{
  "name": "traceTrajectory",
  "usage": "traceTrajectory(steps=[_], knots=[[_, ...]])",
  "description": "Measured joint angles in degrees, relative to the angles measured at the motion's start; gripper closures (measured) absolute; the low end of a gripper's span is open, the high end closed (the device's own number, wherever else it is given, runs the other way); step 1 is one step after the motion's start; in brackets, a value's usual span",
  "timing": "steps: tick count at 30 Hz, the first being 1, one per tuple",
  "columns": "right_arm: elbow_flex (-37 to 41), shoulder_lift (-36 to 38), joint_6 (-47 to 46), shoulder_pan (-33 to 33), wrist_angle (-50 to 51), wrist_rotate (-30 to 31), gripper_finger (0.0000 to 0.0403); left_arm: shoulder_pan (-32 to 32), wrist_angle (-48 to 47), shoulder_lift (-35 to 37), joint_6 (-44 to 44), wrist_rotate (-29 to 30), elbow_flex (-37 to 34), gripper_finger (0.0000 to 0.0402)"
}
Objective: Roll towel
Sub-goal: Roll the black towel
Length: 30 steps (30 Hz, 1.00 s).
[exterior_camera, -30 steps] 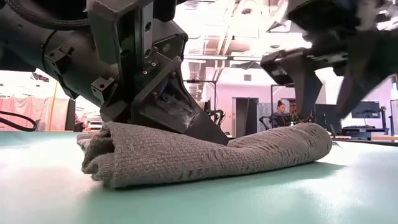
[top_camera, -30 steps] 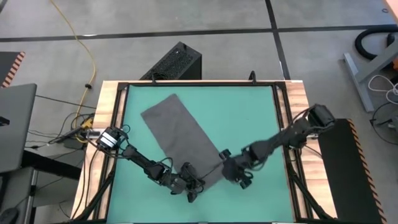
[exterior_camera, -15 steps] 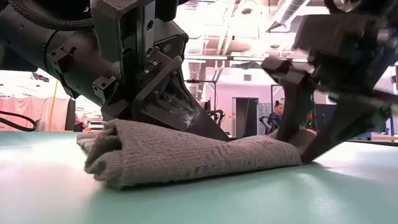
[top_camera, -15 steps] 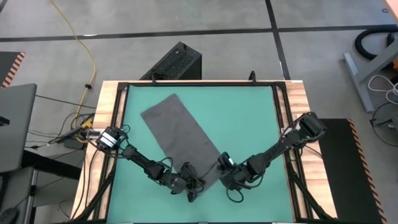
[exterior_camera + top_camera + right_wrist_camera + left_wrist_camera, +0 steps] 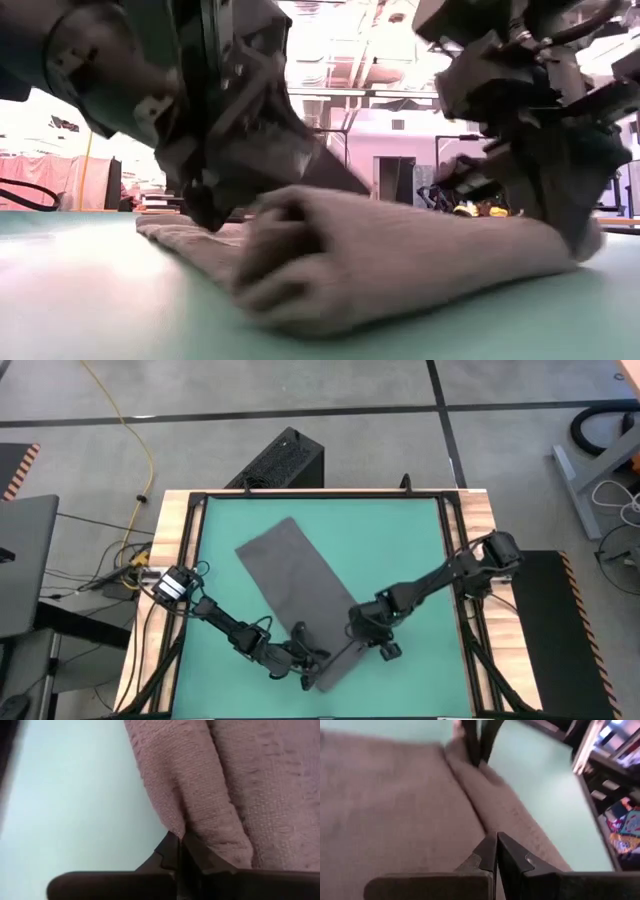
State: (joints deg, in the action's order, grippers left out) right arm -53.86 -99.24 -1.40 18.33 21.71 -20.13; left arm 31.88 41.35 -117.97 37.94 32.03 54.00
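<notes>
Teal mat carries the towel, shifted since a second ago, its near end now rolled. Left gripper stays clenched on that roll; right gripper, open earlier, now pinches the roll's right end. Black box sits beyond the table.

arms: dark, jointed, 2x | cables: black | end effector: dark fingers

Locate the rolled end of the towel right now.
High view: rolled end of the towel sits near the mat's front edge, centre, between the left gripper and right gripper.
</notes>
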Motion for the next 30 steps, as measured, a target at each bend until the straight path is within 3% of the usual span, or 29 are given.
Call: traceTrajectory(steps=[2, 6, 10, 13, 16, 22, 25, 30], knots=[[0.1, 0.0, -0.2, -1.6, 0.2, -4.1, 0.0384, 0.0, 4.1, 0.0, -3.1, 0.9, 0.0, 0.0401], [0.1, 0.0, -0.6, -4.0, 0.2, -5.2, 0.0384, 0.1, 12.9, 0.3, -10.5, -1.6, 0.2, 0.0401], [0.1, 0.0, -1.8, -6.5, -0.3, -9.6, 0.0384, 1.1, 10.7, 0.3, -12.1, -6.8, 1.5, 0.0390], [0.1, 0.0, -2.0, -7.9, -0.3, -11.2, 0.0384, 1.9, 0.5, 0.3, -11.9, -8.9, 5.8, 0.0364], [0.1, 0.0, -2.1, -8.8, -0.3, -12.6, 0.0384, 2.4, -16.9, 0.3, -11.8, -9.2, 12.8, 0.0330], [0.0, 0.0, -2.3, -9.6, -0.2, -14.0, 0.0384, 3.0, -47.0, 0.3, -9.8, -2.9, 28.4, 0.0262], [0.0, 0.0, -3.4, -9.9, -0.2, -14.5, 0.0384, 3.0, -53.6, 0.2, -6.5, -1.8, 32.4, 0.0235], [0.0, 0.1, -3.8, -11.0, 0.9, -14.9, 0.0384, 3.2, -54.5, -1.3, 0.1, -4.1, 32.9, 0.0217]])
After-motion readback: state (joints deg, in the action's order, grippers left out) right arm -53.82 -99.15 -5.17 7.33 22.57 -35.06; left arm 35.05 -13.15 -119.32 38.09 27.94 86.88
